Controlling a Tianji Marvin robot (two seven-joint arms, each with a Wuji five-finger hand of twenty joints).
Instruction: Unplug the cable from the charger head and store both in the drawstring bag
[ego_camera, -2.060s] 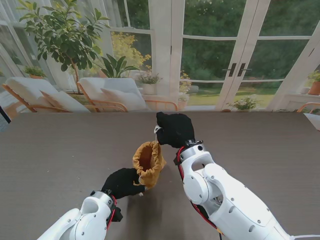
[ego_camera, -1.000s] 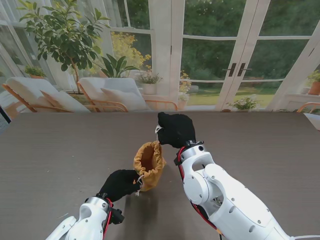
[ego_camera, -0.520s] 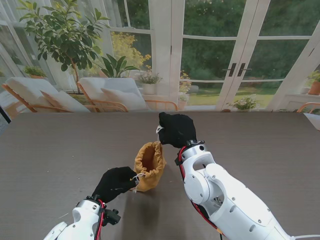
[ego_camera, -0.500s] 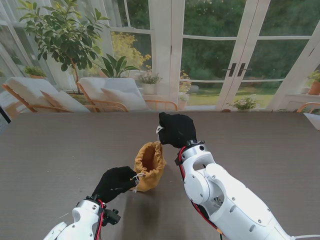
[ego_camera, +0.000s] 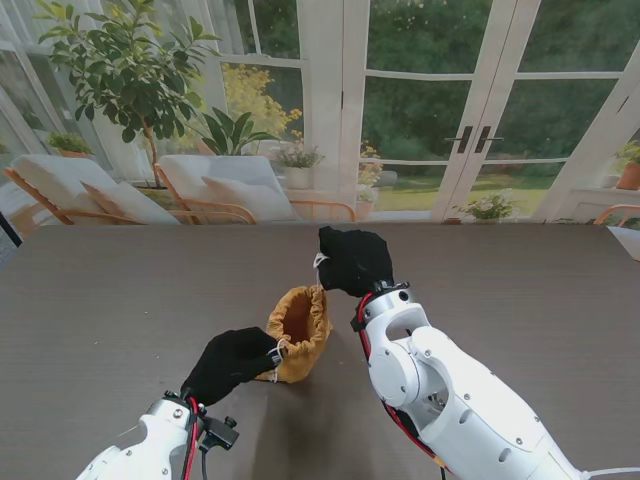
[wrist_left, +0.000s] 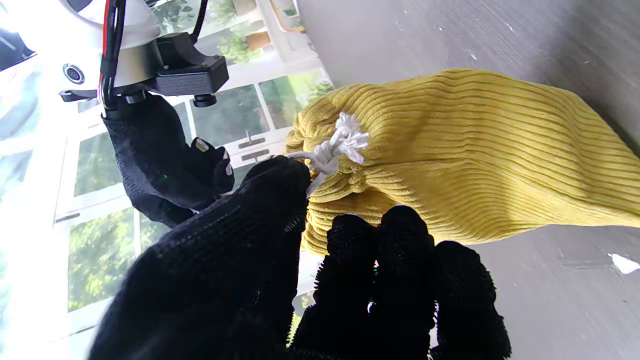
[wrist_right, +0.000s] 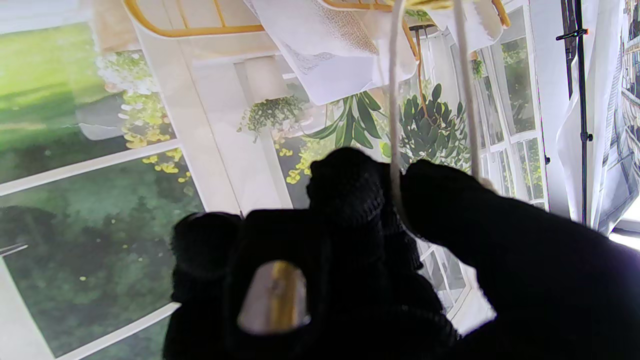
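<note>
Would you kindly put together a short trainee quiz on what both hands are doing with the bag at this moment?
1. True or false: the yellow bag is drawn fully shut.
2. What does the left hand pinch? A) a charger head B) the knotted white cord C) the table edge
3. Fill in: the right hand sits on the bag's side ______ from me.

Key
1. False: the stand view shows its mouth open.
2. B: the left wrist view shows the cord end at the fingertips.
3. Farther. Its wrist view shows white cord strands running between the fingers.
</note>
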